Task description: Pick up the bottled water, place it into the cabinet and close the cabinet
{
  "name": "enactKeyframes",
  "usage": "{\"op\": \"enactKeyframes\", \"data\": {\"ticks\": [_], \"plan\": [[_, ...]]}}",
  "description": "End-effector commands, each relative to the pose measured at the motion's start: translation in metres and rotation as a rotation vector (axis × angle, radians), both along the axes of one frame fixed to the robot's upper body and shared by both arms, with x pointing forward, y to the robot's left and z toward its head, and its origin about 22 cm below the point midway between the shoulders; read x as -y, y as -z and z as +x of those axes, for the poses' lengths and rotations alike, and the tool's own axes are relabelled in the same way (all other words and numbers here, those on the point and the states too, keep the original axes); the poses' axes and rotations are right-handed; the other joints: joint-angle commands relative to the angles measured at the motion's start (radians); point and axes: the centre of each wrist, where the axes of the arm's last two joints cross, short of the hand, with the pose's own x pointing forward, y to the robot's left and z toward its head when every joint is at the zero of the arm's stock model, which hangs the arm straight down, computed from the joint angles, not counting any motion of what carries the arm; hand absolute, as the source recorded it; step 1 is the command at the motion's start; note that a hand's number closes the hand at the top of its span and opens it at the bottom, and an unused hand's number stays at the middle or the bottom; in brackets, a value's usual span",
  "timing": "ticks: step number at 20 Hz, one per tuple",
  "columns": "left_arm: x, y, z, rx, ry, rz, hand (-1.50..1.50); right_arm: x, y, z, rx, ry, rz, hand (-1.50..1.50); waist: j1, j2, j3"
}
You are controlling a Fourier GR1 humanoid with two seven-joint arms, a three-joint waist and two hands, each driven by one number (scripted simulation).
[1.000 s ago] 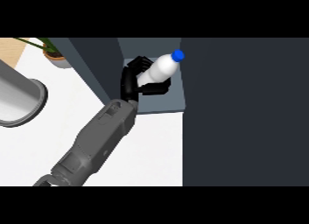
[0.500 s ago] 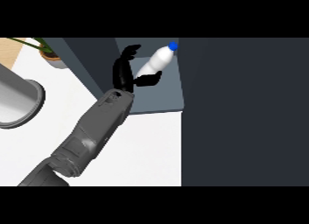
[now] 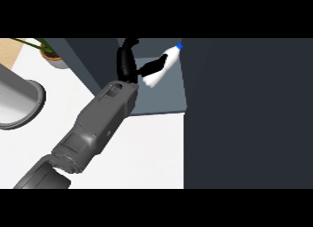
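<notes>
The bottled water [image 3: 164, 67] is white with a blue cap [image 3: 179, 46]. It leans with the cap toward the upper right, over the grey-blue floor of the open cabinet [image 3: 160, 98]. My right hand [image 3: 125, 62] is at its left side, at the end of the grey forearm that rises from the lower left. One black digit crosses the bottle's middle and the others stretch up behind it, so the hand is not shut on the bottle. The bottle's lower end is partly hidden by the hand. My left hand does not show.
The cabinet's big dark door [image 3: 250, 111] fills the right half of the view. A large grey cylinder [image 3: 11, 99] stands at the left edge. A potted plant [image 3: 52, 56] sits at the upper left. White counter [image 3: 142, 148] lies below the cabinet.
The bottle has stayed in about the same place over the cabinet floor. The bottle now leans a little less, and the fingers have straightened upward.
</notes>
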Motion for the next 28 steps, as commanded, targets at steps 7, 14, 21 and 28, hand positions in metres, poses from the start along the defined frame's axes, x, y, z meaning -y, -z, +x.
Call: {"op": "enactKeyframes", "data": {"ticks": [7, 14, 21, 28], "plan": [[0.007, -0.010, -0.003, 0.148, 0.259, -0.269, 1.50, -0.004, -0.032, 0.002, 0.048, -0.028, 0.044, -1.50, 0.016, -0.011, 0.002], [0.026, -0.010, -0.024, 0.100, 0.374, -0.350, 1.50, -0.013, -0.034, 0.005, 0.044, -0.029, 0.025, -1.50, 0.036, -0.027, 0.002], [0.037, 0.027, -0.079, 0.036, 0.609, -0.534, -1.50, -0.024, -0.031, 0.007, 0.036, -0.028, 0.016, -1.50, 0.043, -0.027, 0.001], [0.030, 0.052, -0.153, -0.039, 0.682, -0.601, -1.50, -0.026, -0.042, -0.004, 0.012, 0.018, 0.008, -1.50, 0.081, -0.041, 0.002]]}}
